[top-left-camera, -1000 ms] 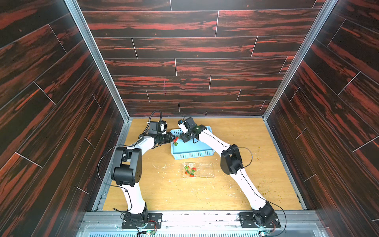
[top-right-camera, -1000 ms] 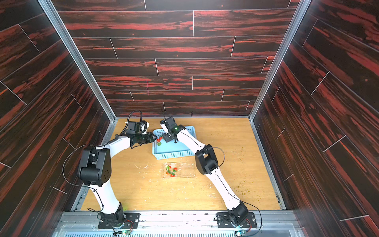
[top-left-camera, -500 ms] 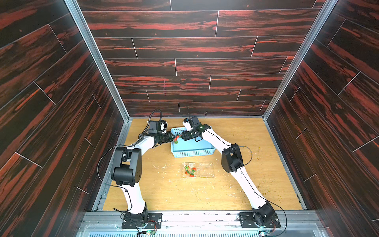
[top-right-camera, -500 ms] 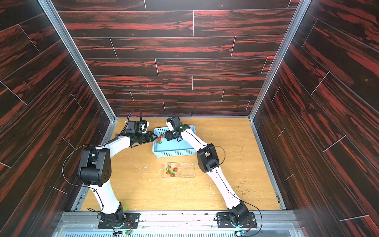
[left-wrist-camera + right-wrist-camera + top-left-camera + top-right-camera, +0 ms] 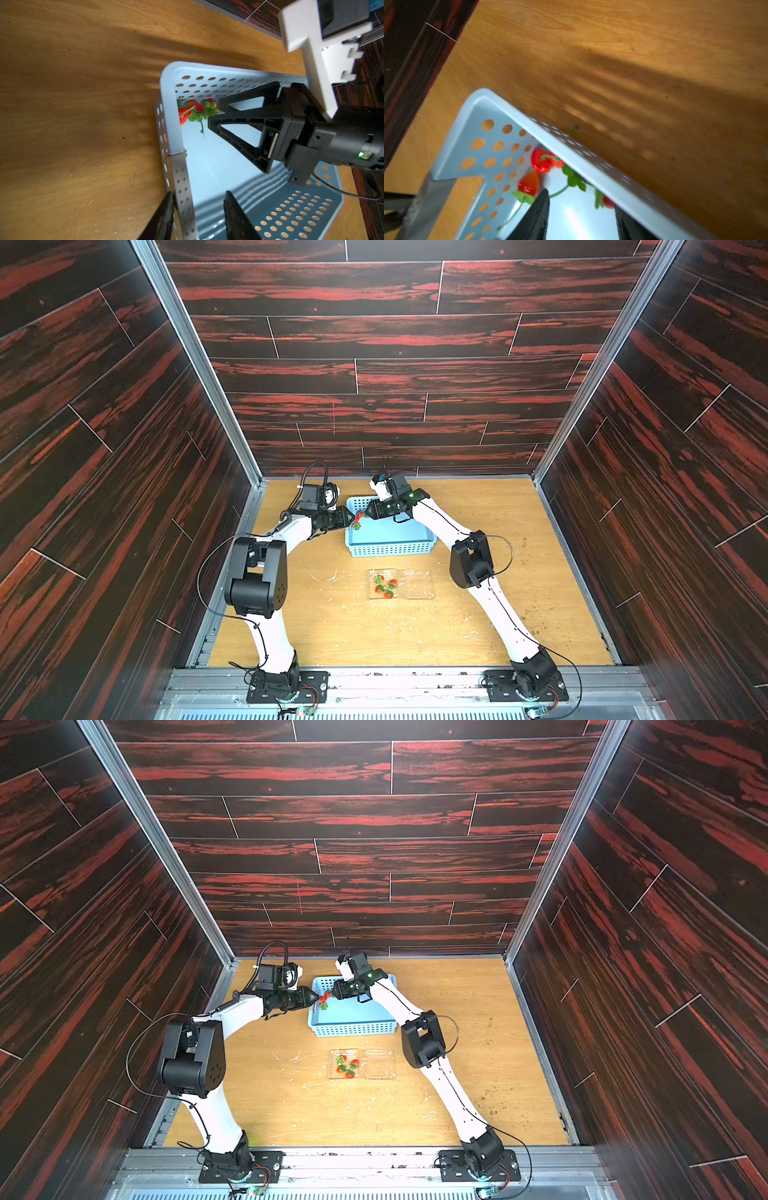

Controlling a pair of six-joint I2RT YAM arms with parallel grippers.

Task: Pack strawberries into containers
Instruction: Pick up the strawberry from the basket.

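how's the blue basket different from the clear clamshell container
The basket is opaque light blue with perforated walls; the clamshell is transparent. The basket is larger and deeper; the clamshell is shallow, lying open in two halves. Both hold strawberries.

The basket [image 5: 390, 548] is smooth blue plastic, the clamshell [image 5: 417, 585] clear glossy plastic, the tabletop [image 5: 353, 635] matt wood.

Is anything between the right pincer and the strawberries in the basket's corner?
Nothing solid that I can see. The right pincer is inside the light blue basket, jaws open toward the strawberries; only their green leafy stems lie between.
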